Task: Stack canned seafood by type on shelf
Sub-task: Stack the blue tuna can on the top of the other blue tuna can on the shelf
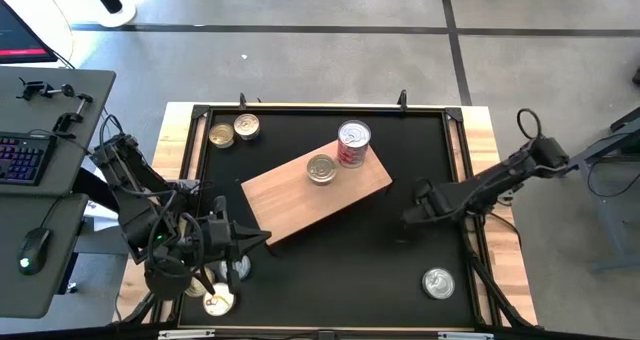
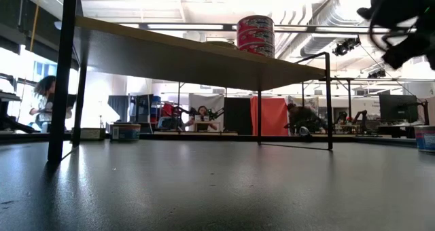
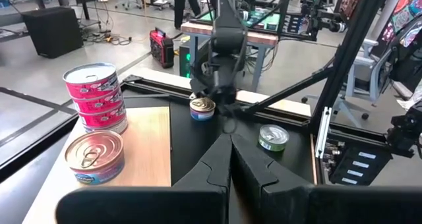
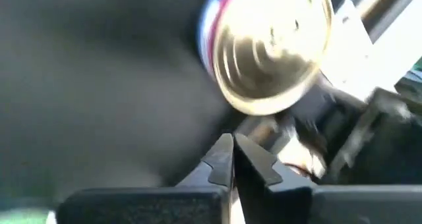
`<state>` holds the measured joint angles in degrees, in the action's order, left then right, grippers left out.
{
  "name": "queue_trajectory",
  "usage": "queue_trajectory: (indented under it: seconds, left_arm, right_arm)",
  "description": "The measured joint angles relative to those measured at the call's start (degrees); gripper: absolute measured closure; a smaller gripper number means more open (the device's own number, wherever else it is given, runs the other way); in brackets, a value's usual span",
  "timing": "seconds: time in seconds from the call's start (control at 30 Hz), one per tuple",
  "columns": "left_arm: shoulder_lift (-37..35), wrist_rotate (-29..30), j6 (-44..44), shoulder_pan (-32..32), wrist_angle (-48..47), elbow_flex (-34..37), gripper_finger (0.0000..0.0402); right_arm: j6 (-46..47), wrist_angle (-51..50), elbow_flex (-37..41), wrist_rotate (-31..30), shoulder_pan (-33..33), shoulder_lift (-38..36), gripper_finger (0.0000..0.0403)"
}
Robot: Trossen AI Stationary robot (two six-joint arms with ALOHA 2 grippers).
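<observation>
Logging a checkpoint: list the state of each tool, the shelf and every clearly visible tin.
left tool: shut, empty.
right tool: shut, empty.
shelf: standing skewed on the tabletop.
red-labelled stack: upright on the shelf.
flat tin: top up on the shelf, beside the stack.
two tins: on the tabletop, unshelved.
lone tin: on the tabletop, unshelved.

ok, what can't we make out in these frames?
- Tin labels: too small in the high view; the gold-topped tin is blurred in the right wrist view.
- Tins by the left gripper: partly hidden under the arm, high view.
- Shelf top: low view sees only its underside.
</observation>
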<state>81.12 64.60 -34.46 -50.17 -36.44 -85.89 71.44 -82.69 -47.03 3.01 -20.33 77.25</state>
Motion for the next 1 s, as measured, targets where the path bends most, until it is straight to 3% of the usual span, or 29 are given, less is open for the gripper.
queue_trajectory:
  seconds: [0.27, 0.53, 0.77, 1.0]
  left_arm:
    - [0.0, 0.0, 0.0, 0.8, 0.5, 0.0, 0.0402]
    - [0.0, 0.1, 0.1, 1.1, 0.4, 0.0, 0.0402]
    - [0.0, 0.0, 0.0, 1.1, 0.3, 0.0, 0.0401]
    - [0.8, -2.4, 0.8, 1.3, 3.9, -0.1, 0.0401]
  right_arm:
    - [-6.4, 4.1, 4.2, -5.4, 8.1, 3.5, 0.0402]
    - [-11.1, 8.6, 4.4, -9.3, 11.1, 8.2, 0.0403]
    - [-9.8, 12.9, 0.2, -9.9, 5.6, 8.8, 0.0403]
    - [-1.5, 19.8, -5.1, -4.0, -5.3, 8.8, 0.0403]
